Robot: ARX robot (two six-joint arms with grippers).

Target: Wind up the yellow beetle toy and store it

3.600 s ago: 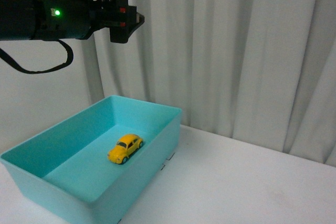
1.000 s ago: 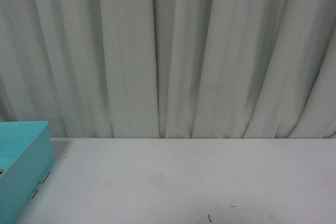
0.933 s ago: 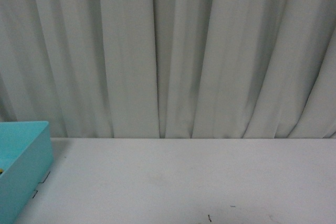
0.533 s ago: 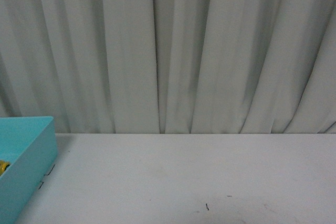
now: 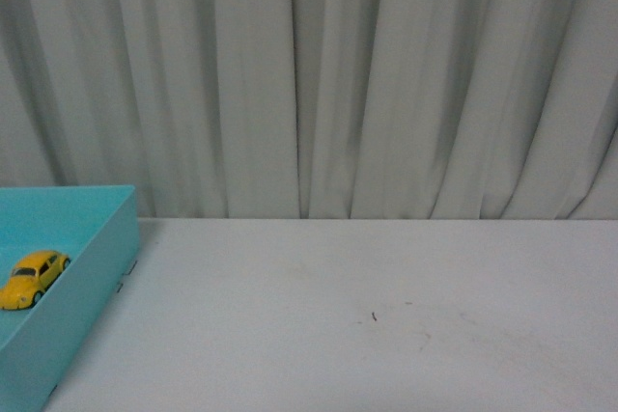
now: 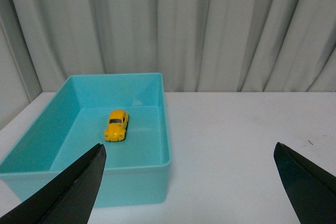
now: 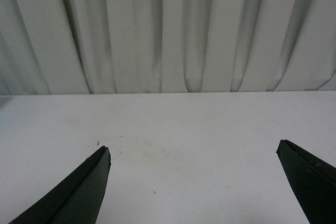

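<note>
One toy is all the task concerns, and the yellow beetle toy sits at the far left of the front view, inside the turquoise bin, resting on its wheels on the bin's floor. From the left wrist view the same car stands on the floor of the bin, apart from every wall as far as I can tell, its length running roughly along the bin's longer side. Resting there with nothing touching it, it looks stored (whether its spring was wound cannot be told from these pictures), so I judge the task to be at or near its end.

Next, the left hand hangs back from the bin with its fingers spread wide and nothing between them; that open, withdrawn pose fits a hand that has no further need to hold the toy. Moving right, the white bench is bare apart from a few small dark marks, with a pale pleated curtain hanging behind it.

Furthest right, the right hand also has its fingers wide apart and empty, over bare bench and well away from the bin, which its view does not show. Neither arm appears in the front view.
</note>
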